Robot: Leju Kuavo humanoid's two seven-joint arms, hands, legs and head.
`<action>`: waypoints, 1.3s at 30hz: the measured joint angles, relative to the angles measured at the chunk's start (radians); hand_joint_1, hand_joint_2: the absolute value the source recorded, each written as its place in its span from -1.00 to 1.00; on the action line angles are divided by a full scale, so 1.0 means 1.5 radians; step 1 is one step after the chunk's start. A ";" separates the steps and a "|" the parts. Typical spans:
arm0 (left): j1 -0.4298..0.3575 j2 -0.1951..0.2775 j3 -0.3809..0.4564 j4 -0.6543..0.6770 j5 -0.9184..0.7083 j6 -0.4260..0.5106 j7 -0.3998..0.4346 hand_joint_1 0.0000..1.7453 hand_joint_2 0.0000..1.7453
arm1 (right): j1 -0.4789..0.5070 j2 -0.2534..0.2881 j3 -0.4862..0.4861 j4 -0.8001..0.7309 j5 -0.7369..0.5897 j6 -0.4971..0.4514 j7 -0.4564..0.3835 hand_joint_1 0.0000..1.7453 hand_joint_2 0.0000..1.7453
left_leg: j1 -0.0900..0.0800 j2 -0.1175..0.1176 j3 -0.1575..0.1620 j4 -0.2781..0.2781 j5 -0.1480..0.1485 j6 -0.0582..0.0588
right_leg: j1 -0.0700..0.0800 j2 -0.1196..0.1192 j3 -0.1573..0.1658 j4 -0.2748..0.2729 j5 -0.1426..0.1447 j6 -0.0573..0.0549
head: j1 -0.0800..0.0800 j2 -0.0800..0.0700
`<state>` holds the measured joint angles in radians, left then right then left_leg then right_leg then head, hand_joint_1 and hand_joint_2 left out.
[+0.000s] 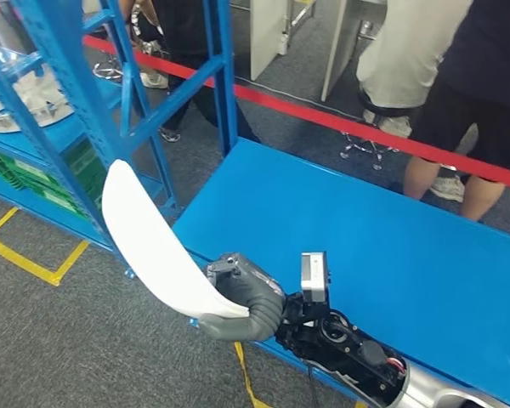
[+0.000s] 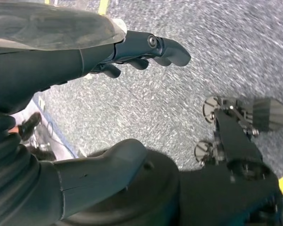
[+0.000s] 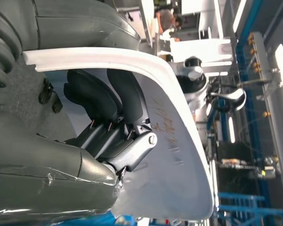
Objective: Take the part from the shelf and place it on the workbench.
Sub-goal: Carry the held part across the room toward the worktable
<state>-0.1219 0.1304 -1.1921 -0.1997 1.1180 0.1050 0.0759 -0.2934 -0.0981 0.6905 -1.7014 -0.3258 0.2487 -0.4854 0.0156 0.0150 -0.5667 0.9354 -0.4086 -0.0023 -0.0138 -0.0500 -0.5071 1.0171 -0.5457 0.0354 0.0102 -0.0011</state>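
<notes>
The part (image 1: 156,242) is a long, white, curved panel. My right hand (image 1: 246,297) grips its lower end, and it juts up and to the left over the floor, just off the near left corner of the blue workbench (image 1: 381,229). In the right wrist view the dark fingers (image 3: 108,103) curl against the panel's inner face (image 3: 175,160), which bears handwritten marks, and the thumb lies on its other side. The blue shelf (image 1: 66,76) stands at the left. My left hand (image 2: 40,75) hangs over grey carpet with fingers and thumb apart, holding nothing.
Red barrier tape (image 1: 342,123) runs behind the workbench, with people (image 1: 432,76) standing beyond it beside a stool base (image 1: 368,149). Green bins (image 1: 21,174) and white parts (image 1: 28,98) lie on the shelf levels. Yellow floor marking (image 1: 28,259) runs in front of the shelf.
</notes>
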 joint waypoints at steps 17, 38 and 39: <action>0.001 0.003 0.000 0.001 0.002 0.000 0.000 -1.00 1.00 | -0.001 0.006 0.002 0.007 0.000 0.000 0.000 1.00 1.00 | -0.004 -0.025 -0.072 0.134 -0.065 -0.026 | -0.003 0.035 0.014 -0.053 0.048 -0.032 | 0.001 0.000; -0.002 0.003 0.000 0.001 -0.005 -0.002 0.003 -1.00 1.00 | 0.013 0.007 -0.002 0.005 0.010 -0.007 0.004 1.00 1.00 | -0.008 -0.054 0.006 0.005 -0.006 0.008 | 0.004 0.052 -0.038 0.054 0.016 -0.019 | 0.019 0.000; -0.003 0.002 0.000 0.001 -0.005 -0.002 0.003 -1.00 1.00 | 0.013 0.007 -0.003 0.005 0.010 -0.007 0.004 1.00 1.00 | -0.008 -0.062 0.006 0.006 -0.006 0.006 | 0.004 0.065 -0.021 0.010 0.036 -0.022 | 0.020 0.000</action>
<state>-0.1257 0.1335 -1.1928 -0.1987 1.1099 0.1017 0.0809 -0.2734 -0.0870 0.6861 -1.6939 -0.3110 0.2382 -0.4793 0.0033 -0.0780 -0.5577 0.9450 -0.4182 0.0074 -0.0075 0.0472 -0.5388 1.0314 -0.4917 0.0019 0.0404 -0.0011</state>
